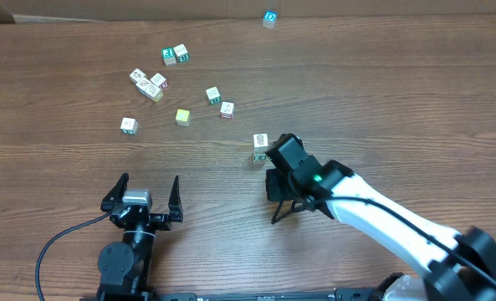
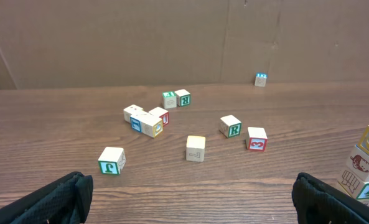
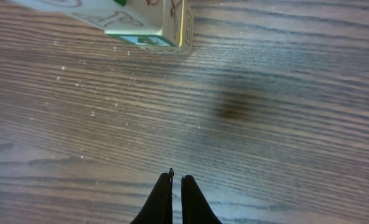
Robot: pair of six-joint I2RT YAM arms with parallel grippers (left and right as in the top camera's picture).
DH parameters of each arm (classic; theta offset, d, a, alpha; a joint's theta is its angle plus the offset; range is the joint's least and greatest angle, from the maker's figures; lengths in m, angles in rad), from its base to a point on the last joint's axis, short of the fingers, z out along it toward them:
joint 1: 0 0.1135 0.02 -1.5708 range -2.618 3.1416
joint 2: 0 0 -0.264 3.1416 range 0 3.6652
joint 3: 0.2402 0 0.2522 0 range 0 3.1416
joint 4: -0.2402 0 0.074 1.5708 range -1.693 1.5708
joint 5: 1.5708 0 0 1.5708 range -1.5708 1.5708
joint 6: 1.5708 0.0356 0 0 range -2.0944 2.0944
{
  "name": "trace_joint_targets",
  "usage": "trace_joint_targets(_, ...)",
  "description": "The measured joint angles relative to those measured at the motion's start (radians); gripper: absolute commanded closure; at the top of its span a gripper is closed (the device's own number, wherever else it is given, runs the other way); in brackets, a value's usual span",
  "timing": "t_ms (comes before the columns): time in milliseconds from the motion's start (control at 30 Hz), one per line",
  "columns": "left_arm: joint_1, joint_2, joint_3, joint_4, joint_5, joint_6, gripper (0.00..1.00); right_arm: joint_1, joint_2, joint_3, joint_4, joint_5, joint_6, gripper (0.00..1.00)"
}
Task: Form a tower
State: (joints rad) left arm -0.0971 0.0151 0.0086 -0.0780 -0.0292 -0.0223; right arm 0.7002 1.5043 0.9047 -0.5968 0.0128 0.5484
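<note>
Sitting near tower [image 1: 260, 147], right tool [image 3: 176, 178] closed, empty; left tool [image 1: 149, 181] open, empty.

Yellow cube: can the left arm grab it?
Probably yes. The yellow cube stands alone, with only bare table between it and the open left fingers. How far the arm stretches is a guess.

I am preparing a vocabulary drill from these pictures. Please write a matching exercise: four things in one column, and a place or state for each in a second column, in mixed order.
Things:
1. left gripper
2. right gripper
3. tower
4. blue cube

Places or states:
a. alone, far from the rest
b. shut, holding nothing
c. open
d. upright stack

Pairs: 1-c, 2-b, 3-d, 4-a
</note>
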Motion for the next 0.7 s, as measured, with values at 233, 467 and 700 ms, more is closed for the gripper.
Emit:
trace_joint_targets(233, 0.000, 0.000, 0.000, 0.000, 0.000, 0.000, 0.00, 0.000, -0.117, -0.009, 0.058, 0.053, -0.002, 0.96)
trace_joint_targets(467, 0.000, 0.000, 0.000, 0.000, 0.000, 0.000, 0.00, 0.000, -0.080, -0.010, 0.114, 0.067, -0.002, 0.96)
trace_joint_targets(700, 0.000, 0.000, 0.000, 0.000, 0.000, 0.000, 0.00, 0.000, -0.030, -0.010, 0.140, 0.069, -0.011, 0.96)
